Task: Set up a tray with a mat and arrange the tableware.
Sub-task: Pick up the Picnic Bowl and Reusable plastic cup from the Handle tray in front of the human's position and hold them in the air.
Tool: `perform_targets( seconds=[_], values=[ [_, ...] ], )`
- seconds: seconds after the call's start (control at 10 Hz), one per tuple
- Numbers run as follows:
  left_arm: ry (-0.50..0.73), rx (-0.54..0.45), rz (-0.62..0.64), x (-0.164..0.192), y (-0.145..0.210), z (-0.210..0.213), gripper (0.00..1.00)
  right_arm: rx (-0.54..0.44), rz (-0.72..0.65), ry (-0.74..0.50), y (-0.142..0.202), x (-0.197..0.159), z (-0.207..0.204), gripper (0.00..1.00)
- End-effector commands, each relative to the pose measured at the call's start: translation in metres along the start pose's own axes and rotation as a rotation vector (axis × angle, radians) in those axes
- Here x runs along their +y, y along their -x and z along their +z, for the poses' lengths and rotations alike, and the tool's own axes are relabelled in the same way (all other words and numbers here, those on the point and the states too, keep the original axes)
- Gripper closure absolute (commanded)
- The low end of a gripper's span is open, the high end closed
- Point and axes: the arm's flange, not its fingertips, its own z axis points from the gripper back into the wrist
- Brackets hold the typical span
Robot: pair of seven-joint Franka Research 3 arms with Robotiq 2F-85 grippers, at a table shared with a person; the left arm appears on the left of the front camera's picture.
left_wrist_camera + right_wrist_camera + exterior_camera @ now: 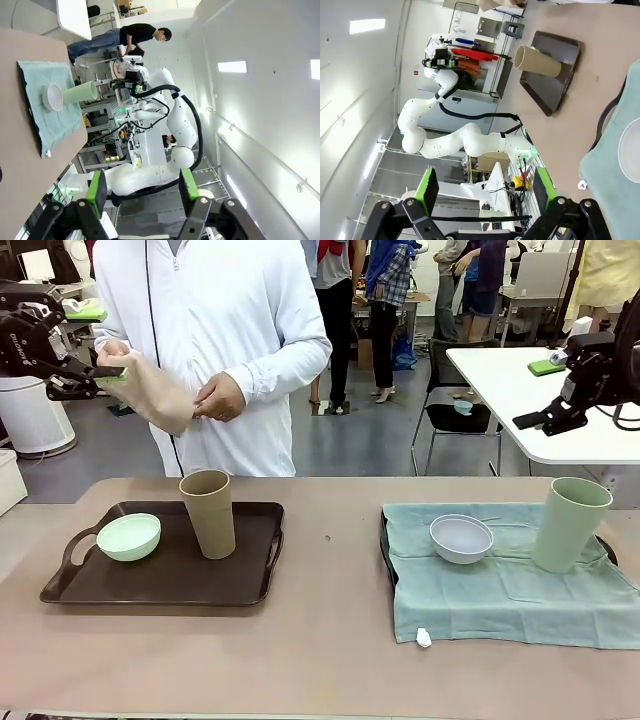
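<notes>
Tan mat (155, 392) is bunched in the person's hands (220, 398), off the table, away from the tips of the left gripper (142, 184). Its fingers stand part open with nothing between them, while the right gripper (485, 186) hangs raised, wide open and empty, on the side where the teal mat (500, 590) carries the whitish bowl (461, 538) and pale green cup (570, 523). Doesn't read as a handover; if one comes, best to close on a flat edge of the cloth, clear of the person's fingers. Brown tray (70, 580) holds the mint bowl (128, 536) and tan cup (208, 512) on its bare surface, so those likely come off before the mat can lie flat.
</notes>
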Motion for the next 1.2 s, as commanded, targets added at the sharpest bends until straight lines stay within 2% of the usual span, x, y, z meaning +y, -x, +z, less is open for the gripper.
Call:
perform_targets(
  seconds=[0.0,0.9,1.0,1.1],
  values=[
    [0.02,-0.007,-0.014,-0.002,-0.003,0.005,0.23,0.003,0.016,-0.017,-0.003,0.003,0.002,0.0],
    [-0.001,-0.003,0.002,0.001,0.001,0.004,0.23,0.002,0.002,-0.001,-0.001,0.0,0.0,0.0],
    [-0.095,0.068,-0.066,-0.013,-0.015,0.001,0.23,0.06,0.107,0.205,-0.011,0.014,-0.031,0.0],
    [-0.277,0.1,-0.093,-0.022,-0.024,0.0,0.23,0.128,0.186,0.346,-0.024,0.025,-0.064,0.0]
  ],
)
